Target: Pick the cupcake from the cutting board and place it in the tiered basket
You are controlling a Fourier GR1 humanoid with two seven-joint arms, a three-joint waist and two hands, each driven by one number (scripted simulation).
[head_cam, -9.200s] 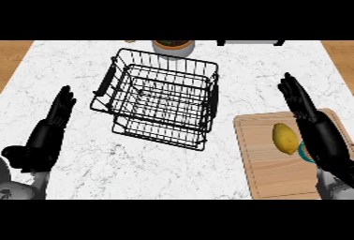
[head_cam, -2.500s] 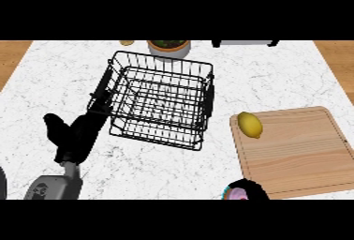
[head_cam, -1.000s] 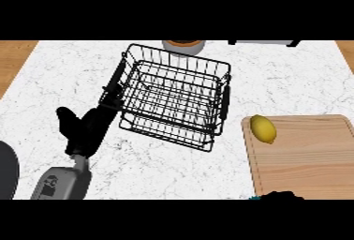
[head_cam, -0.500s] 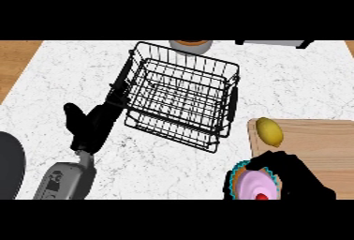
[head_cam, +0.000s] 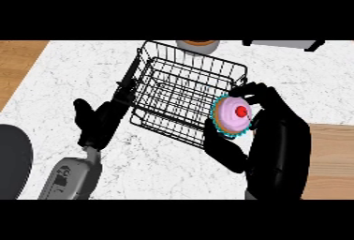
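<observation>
- the black right hand (head_cam: 276,140) is showing at the lower right, holding a pink-frosted cupcake in a teal paper wrapper (head_cam: 229,115) with a red cherry (head_cam: 241,111) on top.
- its fingers are curling round the cupcake. the thumb is lying below and to the left of the wrapper, and the other fingers are arching over the top and right side, so the hand is closed on it.
- the frosting is facing up toward the view.
- the cupcake is sitting in the hand, overlapping the right rim of the black wire basket (head_cam: 173,89).
- it is off the light wooden cutting board (head_cam: 335,154), which is showing at the right edge, partly hidden behind the right hand.
- whether the cupcake is hanging over the inside of the basket or just outside its rim: cannot tell.
- the basket is standing on the white marble counter (head_cam: 83,70), turned at an angle to the counter's edges.
- the black left hand (head_cam: 97,124), on its grey forearm (head_cam: 72,176), is lying just beside the basket's left side.
- its fingers are fairly straight, pointing up toward the basket's side handle and holding nothing. contact with the wire: cannot tell.
- a round container with a brown top (head_cam: 198,43) is standing just behind the basket's far rim, cut off by the scene's upper edge.
</observation>
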